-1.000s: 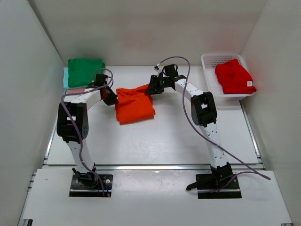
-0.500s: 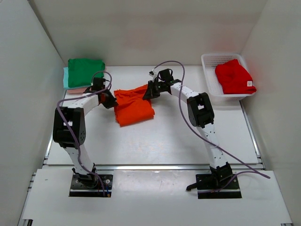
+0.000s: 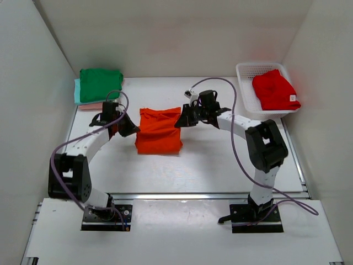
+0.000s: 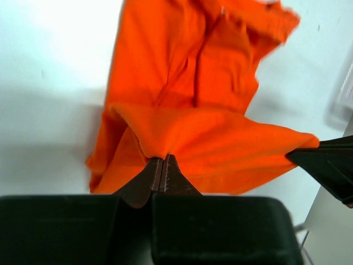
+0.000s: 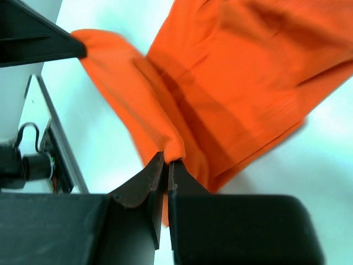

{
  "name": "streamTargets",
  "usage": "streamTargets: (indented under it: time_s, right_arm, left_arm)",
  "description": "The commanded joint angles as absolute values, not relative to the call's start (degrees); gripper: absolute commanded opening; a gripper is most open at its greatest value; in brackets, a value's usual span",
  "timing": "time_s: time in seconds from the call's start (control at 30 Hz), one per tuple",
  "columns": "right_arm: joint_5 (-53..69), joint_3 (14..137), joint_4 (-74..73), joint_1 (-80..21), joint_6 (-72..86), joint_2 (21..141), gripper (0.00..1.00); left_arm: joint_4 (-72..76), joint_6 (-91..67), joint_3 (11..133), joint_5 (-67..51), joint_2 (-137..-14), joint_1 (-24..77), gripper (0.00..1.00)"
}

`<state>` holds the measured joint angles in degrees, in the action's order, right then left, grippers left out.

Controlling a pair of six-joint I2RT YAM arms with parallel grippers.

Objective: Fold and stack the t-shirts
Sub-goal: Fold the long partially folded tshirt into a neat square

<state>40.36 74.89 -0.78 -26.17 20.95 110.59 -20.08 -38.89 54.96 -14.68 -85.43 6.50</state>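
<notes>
A bright orange t-shirt (image 3: 159, 131) hangs stretched between both grippers above the middle of the table, its lower part draped on the surface. My left gripper (image 3: 134, 130) is shut on the shirt's left corner (image 4: 154, 149). My right gripper (image 3: 181, 121) is shut on the right corner (image 5: 175, 148). The cloth (image 5: 231, 94) sags below the held edge. A folded dark green t-shirt (image 3: 100, 83) lies on a mint one (image 3: 76, 91) at the back left, with a pink edge (image 3: 88, 107) under them. A red t-shirt (image 3: 274, 90) lies in the basket.
A white mesh basket (image 3: 246, 88) stands at the back right against the wall. White walls close in the left, right and back sides. The arm bases (image 3: 105, 214) sit at the near edge.
The right gripper has shut on the orange shirt's right corner. Both grippers have moved toward the near side and up, lifting and spreading the shirt's edge flat between them.
</notes>
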Motion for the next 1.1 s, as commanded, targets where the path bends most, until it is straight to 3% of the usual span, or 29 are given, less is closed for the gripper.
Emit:
streamTargets:
  time_s: [0.0, 0.67, 0.87, 1.07]
  right_arm:
    - [38.06, 68.14, 3.60, -28.47, 19.42, 104.08, 0.00]
    - [26.10, 35.78, 6.06, -43.32, 24.34, 68.03, 0.00]
    - [27.06, 31.73, 5.54, -44.91, 26.37, 62.93, 0.00]
    - [29.70, 33.21, 5.19, -41.49, 26.81, 62.31, 0.00]
  left_arm:
    - [-20.48, -37.44, 49.76, -17.04, -76.76, 7.91, 0.00]
    - [-33.31, -46.57, 24.36, -19.50, -27.88, 15.64, 0.00]
    - [-37.00, -48.69, 23.73, -20.74, -21.72, 16.18, 0.00]
    - [-34.03, -50.36, 25.40, -22.50, -24.68, 15.38, 0.00]
